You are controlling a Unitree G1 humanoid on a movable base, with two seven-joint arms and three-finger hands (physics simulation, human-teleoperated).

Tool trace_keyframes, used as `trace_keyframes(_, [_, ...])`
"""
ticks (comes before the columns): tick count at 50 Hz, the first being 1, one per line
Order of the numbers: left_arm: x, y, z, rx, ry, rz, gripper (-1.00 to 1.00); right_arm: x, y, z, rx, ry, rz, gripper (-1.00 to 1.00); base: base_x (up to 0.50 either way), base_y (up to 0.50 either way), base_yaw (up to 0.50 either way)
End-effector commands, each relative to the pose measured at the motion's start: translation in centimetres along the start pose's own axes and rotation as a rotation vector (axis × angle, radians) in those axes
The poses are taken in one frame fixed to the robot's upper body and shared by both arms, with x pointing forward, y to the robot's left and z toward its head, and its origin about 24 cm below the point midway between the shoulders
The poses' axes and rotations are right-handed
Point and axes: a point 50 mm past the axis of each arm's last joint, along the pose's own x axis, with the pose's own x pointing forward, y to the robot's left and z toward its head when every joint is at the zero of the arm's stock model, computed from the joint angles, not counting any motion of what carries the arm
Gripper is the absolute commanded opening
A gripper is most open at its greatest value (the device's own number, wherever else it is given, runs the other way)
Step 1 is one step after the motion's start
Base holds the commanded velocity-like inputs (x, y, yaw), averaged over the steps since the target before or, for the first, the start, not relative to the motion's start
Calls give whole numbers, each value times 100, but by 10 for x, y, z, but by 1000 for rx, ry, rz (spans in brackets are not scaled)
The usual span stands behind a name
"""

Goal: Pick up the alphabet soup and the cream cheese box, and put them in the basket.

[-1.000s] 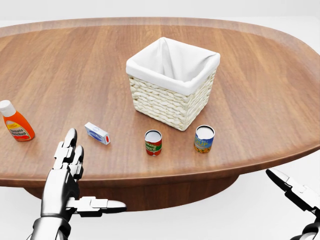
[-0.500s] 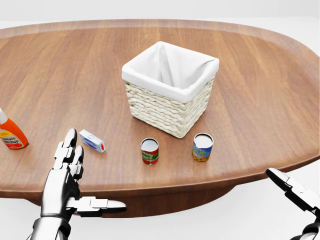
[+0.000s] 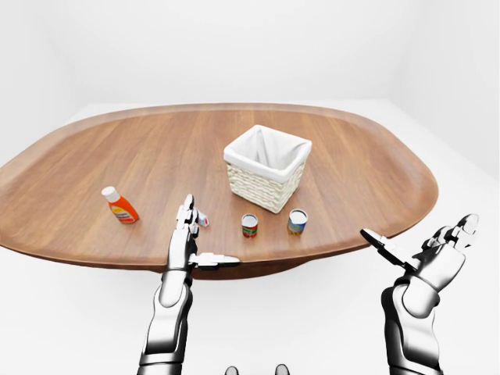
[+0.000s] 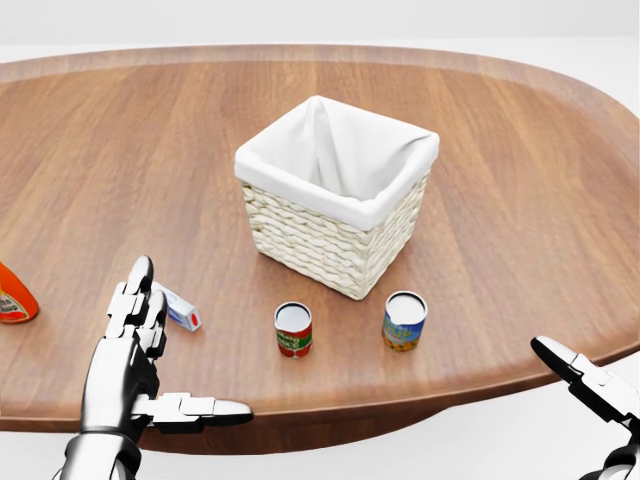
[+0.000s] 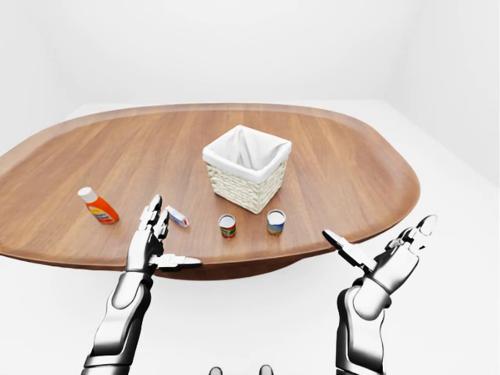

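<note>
On the wooden table (image 4: 520,190) stands a wicker basket (image 4: 335,235) with a white cloth lining. Below it in the head view are two upright cans: one with a blue and yellow label (image 4: 404,322), one with a red and green label (image 4: 293,331). The small blue and white cream cheese box (image 4: 184,312) lies left of them, partly hidden behind my left hand's fingertips. My left hand (image 4: 150,370) is open, held flat over the table's near edge, touching nothing. My right hand (image 3: 426,250) is open, off the table at lower right.
An orange ketchup bottle (image 4: 12,297) lies at the left edge of the head view. The table's rounded near edge runs just under the cans. White floor and walls surround the table.
The whole picture has shifted: the camera has come closer, so basket, cans, box and bottle slide down and left in the head view. Both hands keep their pose.
</note>
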Motion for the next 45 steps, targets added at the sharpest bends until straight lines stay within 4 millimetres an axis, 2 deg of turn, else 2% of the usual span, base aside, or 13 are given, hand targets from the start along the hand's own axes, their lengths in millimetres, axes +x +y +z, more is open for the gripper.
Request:
trace_keyframes(1, [0, 0, 0, -4, 0, 2, 100, 0, 0, 0, -3, 0, 0, 100, 14, 0, 0])
trace_keyframes(45, [-1, 0, 1, -7, 0, 3, 100, 0, 0, -1, -3, 2, 0, 100, 13, 0, 0])
